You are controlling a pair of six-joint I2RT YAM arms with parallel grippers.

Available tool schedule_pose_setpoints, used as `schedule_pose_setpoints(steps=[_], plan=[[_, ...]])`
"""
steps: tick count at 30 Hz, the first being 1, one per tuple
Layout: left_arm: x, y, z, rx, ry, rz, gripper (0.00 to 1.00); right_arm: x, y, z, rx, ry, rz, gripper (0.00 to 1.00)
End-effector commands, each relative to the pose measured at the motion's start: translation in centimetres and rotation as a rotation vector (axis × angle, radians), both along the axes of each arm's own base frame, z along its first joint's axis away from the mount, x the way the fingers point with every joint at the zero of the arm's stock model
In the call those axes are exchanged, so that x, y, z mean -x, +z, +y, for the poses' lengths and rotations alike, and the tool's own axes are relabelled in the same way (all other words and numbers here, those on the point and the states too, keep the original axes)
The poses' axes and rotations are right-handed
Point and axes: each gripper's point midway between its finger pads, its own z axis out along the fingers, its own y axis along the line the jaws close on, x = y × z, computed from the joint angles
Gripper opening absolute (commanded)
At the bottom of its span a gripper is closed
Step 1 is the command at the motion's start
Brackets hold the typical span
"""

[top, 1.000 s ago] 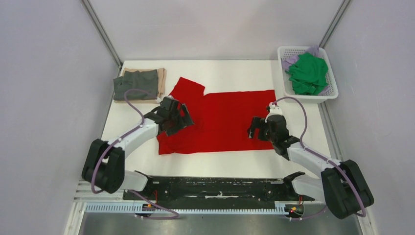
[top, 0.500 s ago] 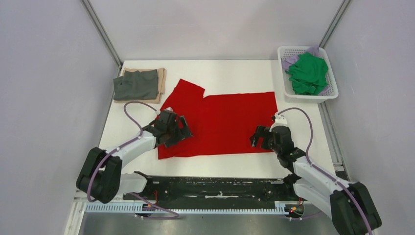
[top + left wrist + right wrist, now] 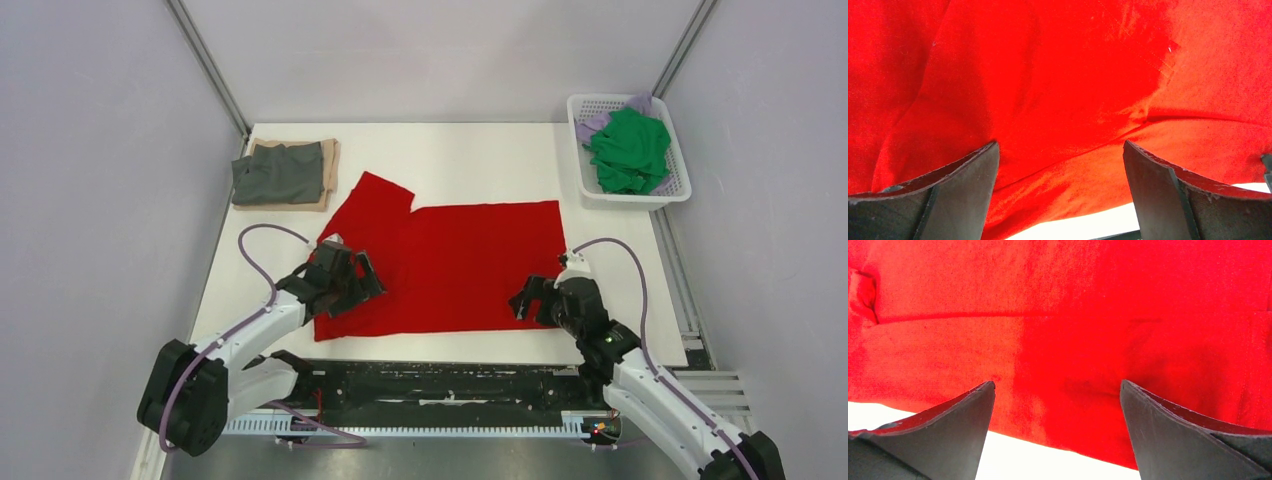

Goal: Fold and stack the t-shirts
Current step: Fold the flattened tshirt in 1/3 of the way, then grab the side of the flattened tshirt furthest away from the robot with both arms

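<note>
A bright red t-shirt (image 3: 450, 265) lies folded in half lengthwise in the middle of the white table (image 3: 470, 150), one sleeve pointing to the back left. My left gripper (image 3: 347, 284) is open over its near left corner, the fingers wide apart above the red cloth (image 3: 1063, 90) by the hem. My right gripper (image 3: 528, 298) is open over the near right corner, where the shirt's hem (image 3: 1098, 440) meets the white table. Neither holds anything. A folded dark grey t-shirt (image 3: 278, 172) rests on a folded tan t-shirt (image 3: 330, 170) at the back left.
A white lattice basket (image 3: 630, 200) stands at the back right, holding a crumpled green t-shirt (image 3: 628, 150) and a pale lilac one (image 3: 592, 124). Grey walls close in both sides. A black rail (image 3: 440, 385) runs along the near edge between the arm bases.
Both arms have drawn back toward the near edge, grippers staying open. The red t-shirt has slid nearer with them, its hem now closer to the table's front.
</note>
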Motion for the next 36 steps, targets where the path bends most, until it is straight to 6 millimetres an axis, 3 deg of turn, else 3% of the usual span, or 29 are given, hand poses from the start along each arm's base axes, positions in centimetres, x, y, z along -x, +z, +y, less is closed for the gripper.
schedule_pose_setpoints(steps=[1,8,15,18,20,23,26,30,36], plan=[[2.5,-1.5,2.7,-0.108,0.061,0.094,1.00,9.9,-6.5,-2.2,0.086,0.033,0.438,0.98],[0.6,2.1,2.3,-0.085,0.074,-0.006,1.00,12.1,-5.4,-1.9,0.135,0.116,0.533,0.98],[-1.4,5.8,2.6,-0.108,0.089,-0.099,1.00,10.4,-0.8,-2.2,0.236,0.144,0.515,0.98],[-2.6,7.2,2.3,-0.116,0.075,-0.128,1.00,7.5,1.5,-1.5,0.240,0.136,0.399,0.98],[-3.8,8.2,2.0,-0.129,0.073,-0.147,1.00,5.1,3.6,0.4,0.181,0.156,0.303,0.98],[-6.5,9.9,1.2,-0.148,0.060,-0.185,1.00,1.3,7.2,3.1,0.092,0.170,0.138,0.98],[-9.5,10.8,0.9,-0.203,0.062,-0.196,1.00,-2.4,10.5,4.0,0.083,0.132,-0.011,0.98],[-14.4,11.7,0.2,-0.257,0.024,-0.189,1.00,-6.4,12.6,2.3,0.204,0.000,-0.111,0.98],[-22.8,11.7,-0.1,-0.373,-0.034,-0.144,1.00,-10.5,12.5,0.1,0.280,-0.135,-0.157,0.98]])
